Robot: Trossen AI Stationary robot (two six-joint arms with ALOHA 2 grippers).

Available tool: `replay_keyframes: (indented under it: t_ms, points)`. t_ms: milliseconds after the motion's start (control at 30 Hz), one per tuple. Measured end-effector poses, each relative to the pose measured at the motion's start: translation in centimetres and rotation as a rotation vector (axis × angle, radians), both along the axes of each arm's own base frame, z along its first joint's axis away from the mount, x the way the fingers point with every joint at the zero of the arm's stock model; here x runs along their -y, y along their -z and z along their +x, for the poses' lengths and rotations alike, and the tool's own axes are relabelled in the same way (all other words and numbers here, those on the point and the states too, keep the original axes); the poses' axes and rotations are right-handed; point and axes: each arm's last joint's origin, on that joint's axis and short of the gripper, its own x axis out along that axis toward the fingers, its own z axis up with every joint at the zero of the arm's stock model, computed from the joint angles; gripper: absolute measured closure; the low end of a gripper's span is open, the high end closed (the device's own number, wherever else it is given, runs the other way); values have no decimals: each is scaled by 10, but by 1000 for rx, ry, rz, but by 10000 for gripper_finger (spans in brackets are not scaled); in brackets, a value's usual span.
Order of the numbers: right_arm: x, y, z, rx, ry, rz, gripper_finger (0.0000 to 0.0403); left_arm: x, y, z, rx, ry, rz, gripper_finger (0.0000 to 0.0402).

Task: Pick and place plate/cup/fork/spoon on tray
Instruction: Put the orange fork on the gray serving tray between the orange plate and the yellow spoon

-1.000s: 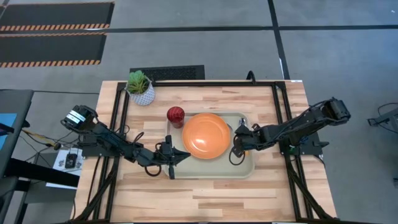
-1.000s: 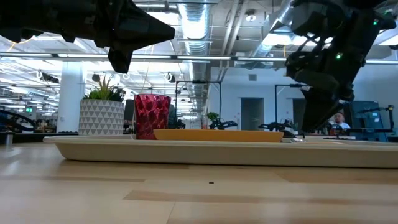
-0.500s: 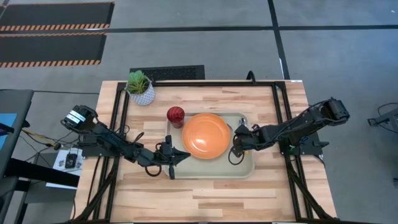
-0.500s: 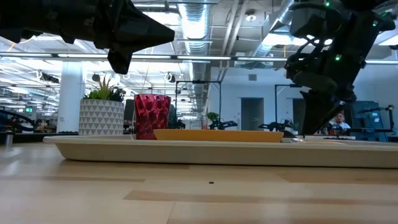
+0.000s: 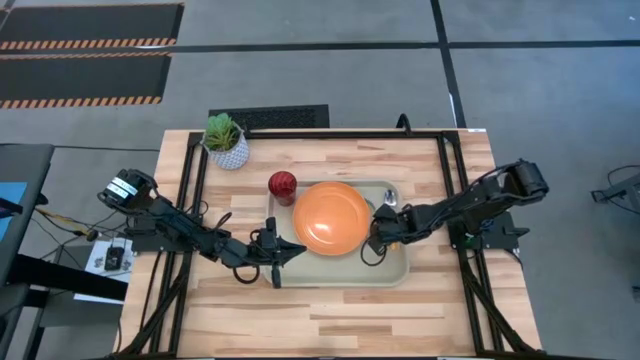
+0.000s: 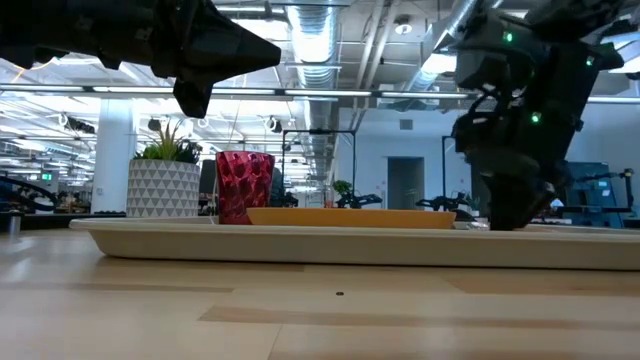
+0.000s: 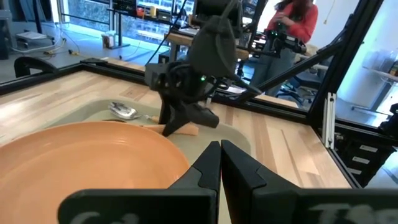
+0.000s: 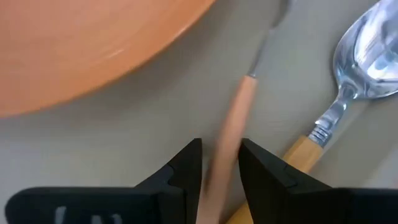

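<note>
The orange plate [image 5: 330, 217] lies in the middle of the beige tray [image 5: 395, 272]. The dark red cup [image 5: 283, 184] stands upright by the tray's far left corner. The spoon [image 8: 367, 50] lies on the tray to the right of the plate. My right gripper [image 8: 221, 163] points steeply down over the tray's right part [image 5: 377, 235], part open around the fork [image 8: 239, 106]. My left gripper [image 5: 298, 250] hovers shut and level above the tray's near left corner, touching nothing. My right gripper straddles the fork's orange handle [image 8: 219, 146] with its two fingers, coming from above and slanting down, with the fingers across the handle. The fork's metal neck [image 8: 258, 62] runs toward the plate's rim. A stub of the handle [image 7: 181, 129] sticks out below the fingers, on the tray.
A white patterned pot with a green plant [image 5: 228, 143] stands at the table's far left. Black frame rails [image 5: 452, 180] run along both sides of the wooden table. A person in red [image 7: 298, 22] stands in the room beyond the table.
My right gripper has sunk toward the tray beside the plate and tipped a little steeper, lowering its open fingers around the fork. Its finger gap looks the same.
</note>
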Motion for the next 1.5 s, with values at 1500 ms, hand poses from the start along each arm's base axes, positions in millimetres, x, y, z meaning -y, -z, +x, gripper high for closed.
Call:
replay_keyframes:
  t_ms: [1500]
  points:
    - [-14, 9, -18, 364, 506, 105, 270, -5, -8, 4, 74, 66, -19, 401]
